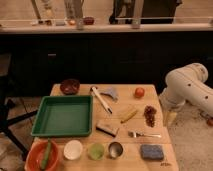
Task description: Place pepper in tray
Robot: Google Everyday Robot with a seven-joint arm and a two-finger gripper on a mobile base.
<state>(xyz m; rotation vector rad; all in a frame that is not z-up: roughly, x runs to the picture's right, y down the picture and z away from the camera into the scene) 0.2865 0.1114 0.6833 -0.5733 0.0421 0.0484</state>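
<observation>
The slim green pepper lies in the round orange bowl at the table's front left corner. The large green tray sits empty on the left of the table, just behind that bowl. My white arm hangs at the right of the table. The gripper is raised beside the table's right edge, far from the pepper and the tray.
On the table are a dark red bowl, a tomato, a white-handled utensil, a yellow elongated item, a dark red cluster, a fork, a blue sponge and small cups.
</observation>
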